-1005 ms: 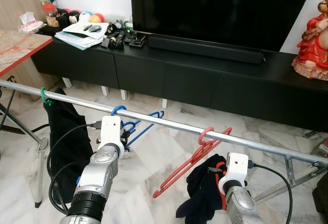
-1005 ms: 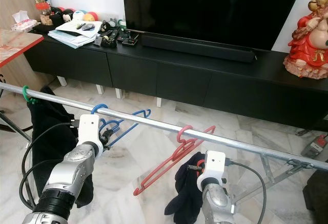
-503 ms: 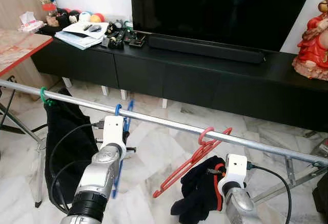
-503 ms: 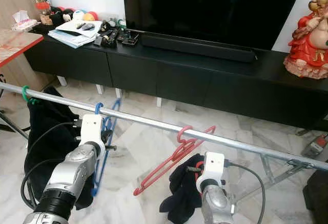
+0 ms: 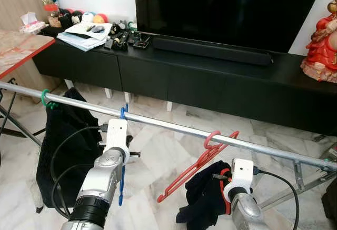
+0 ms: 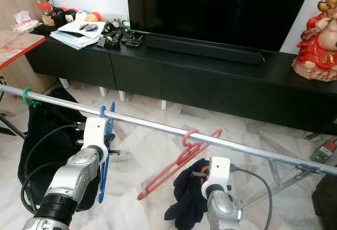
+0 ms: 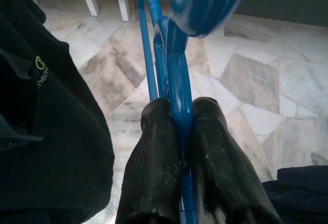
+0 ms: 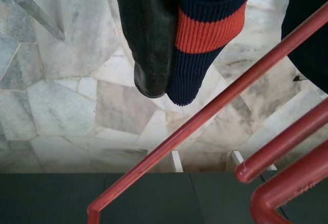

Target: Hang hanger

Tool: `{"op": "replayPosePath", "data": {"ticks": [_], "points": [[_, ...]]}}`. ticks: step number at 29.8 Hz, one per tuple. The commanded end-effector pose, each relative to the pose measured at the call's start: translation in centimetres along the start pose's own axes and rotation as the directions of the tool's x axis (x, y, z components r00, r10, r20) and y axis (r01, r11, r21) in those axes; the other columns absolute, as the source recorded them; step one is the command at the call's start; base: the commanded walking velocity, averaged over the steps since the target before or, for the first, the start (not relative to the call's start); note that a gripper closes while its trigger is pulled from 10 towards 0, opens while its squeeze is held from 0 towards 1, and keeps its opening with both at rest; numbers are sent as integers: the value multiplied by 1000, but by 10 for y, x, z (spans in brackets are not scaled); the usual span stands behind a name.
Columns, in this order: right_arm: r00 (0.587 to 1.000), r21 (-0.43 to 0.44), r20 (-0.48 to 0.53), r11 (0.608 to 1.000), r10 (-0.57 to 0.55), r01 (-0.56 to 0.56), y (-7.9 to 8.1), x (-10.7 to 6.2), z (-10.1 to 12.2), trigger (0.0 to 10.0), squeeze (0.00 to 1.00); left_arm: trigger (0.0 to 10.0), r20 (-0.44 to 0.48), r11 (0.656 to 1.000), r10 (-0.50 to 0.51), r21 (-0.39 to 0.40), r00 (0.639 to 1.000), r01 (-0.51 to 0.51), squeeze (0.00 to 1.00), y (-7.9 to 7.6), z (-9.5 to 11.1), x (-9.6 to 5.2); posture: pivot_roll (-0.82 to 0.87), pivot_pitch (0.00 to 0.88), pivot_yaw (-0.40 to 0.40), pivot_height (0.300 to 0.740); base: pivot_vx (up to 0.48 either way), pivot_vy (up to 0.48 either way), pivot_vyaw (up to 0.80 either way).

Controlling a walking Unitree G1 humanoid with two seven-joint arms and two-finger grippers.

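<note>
Left wrist view: left gripper [image 7: 179, 131] clamped on blue hanger [image 7: 177, 80].
Hanger's hook sits over the metal rail [image 5: 174, 128], beside the red hanger [image 5: 202, 159]. Right gripper [image 8: 169, 75] grips a dark garment [image 5: 202, 196].

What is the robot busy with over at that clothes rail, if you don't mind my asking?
The left gripper is shut on the blue hanger, whose hook sits over the metal rail. The right gripper holds a dark garment with a red stripe below the red hanger, which hangs tilted on the rail. A black garment hangs on a green hanger further left.
</note>
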State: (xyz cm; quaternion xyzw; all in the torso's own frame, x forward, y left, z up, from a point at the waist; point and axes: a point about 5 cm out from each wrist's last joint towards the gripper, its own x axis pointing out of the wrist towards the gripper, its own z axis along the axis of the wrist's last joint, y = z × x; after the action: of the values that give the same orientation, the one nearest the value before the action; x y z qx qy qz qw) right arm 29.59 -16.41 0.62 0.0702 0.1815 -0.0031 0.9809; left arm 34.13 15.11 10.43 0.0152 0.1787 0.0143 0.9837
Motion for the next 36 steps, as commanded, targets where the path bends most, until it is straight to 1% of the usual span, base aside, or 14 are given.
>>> {"op": "replayPosePath", "data": {"ticks": [1, 3, 5, 6, 10, 11, 19, 20, 21, 22, 29, 35, 36], "points": [[1000, -5, 13, 1000, 10, -10, 3, 2, 4, 10000, 0, 4078, -75, 1000, 0, 31, 997, 2, 0, -1, -16, -1, 52, 61, -35, 740, 0, 0, 0], [1000, -5, 12, 1000, 10, -10, 3, 2, 4, 10000, 0, 9882, -78, 999, 0, 43, 997, 4, 0, -1, -16, -1, 53, 61, -35, 740, 0, 0, 0], [1000, -5, 12, 1000, 11, -11, 3, 2, 4, 10000, 0, 10000, -76, 999, -5, 45, 997, 9, 0, -1, -15, -1, 51, 61, -35, 740, 0, 0, 0], [1000, -5, 11, 1000, 11, -11, 3, 2, 4, 10000, 0, 10000, -77, 999, -5, 47, 997, 9, 1000, -2, -16, -1, 51, 60, -34, 740, 0, 0, 0], [1000, -3, 11, 1000, 9, -9, 3, 2, 4, 10000, 0, 10000, -79, 999, -6, 37, 997, 9, 1000, -2, -16, -1, 51, 61, -34, 740, 0, 0, 0], [1000, -4, 10, 1000, 9, -9, 3, 2, 3, 10000, 0, 10000, -78, 999, -8, 34, 997, 10, 0, -3, -16, -1, 51, 61, -34, 740, 0, 0, 0], [1000, -3, 8, 1000, 9, -9, 3, 2, 3, 10000, 0, 10000, -80, 1000, -3, 21, 997, 5, 0, -3, -16, 2, 50, 58, -33, 740, 0, 0, 0], [1000, -3, 9, 1000, 8, -8, 3, 2, 3, 10000, 0, 3059, -75, 1000, 7, 15, 997, -5, 0, -3, -16, 2, 49, 58, -33, 740, 0, 0, 0], [1000, -3, 9, 1000, 8, -8, 3, 2, 3, 10000, 0, 3059, -75, 1000, 7, 15, 997, -5, 0, -3, -16, 2, 49, 58, -33, 740, 0, 0, 0], [1000, -3, 9, 1000, 8, -8, 3, 2, 3, 10000, 0, 0, -59, 1000, 13, 6, 998, -13, 0, -2, -13, 3, 51, 58, -33, 740, 0, 0, 0], [1000, -5, 5, 1000, 11, -11, 3, 2, 2, 10000, 0, 0, -7, 999, 28, -21, 1000, -28, 0, 0, -5, 3, 52, 58, -35, 740, 0, 0, 0], [1000, -5, 4, 1000, 12, -12, 4, 2, 2, 10000, 0, 0, 3, 999, 34, 0, 999, -34, 0, 2, -4, 3, 52, 57, -35, 740, 0, 0, 0], [1000, -5, 4, 1000, 12, -12, 4, 1, 2, 10000, 0, 0, 2, 1000, 22, 5, 1000, -22, 0, 2, -6, 2, 50, 57, -34, 740, 0, 0, 0]]}}
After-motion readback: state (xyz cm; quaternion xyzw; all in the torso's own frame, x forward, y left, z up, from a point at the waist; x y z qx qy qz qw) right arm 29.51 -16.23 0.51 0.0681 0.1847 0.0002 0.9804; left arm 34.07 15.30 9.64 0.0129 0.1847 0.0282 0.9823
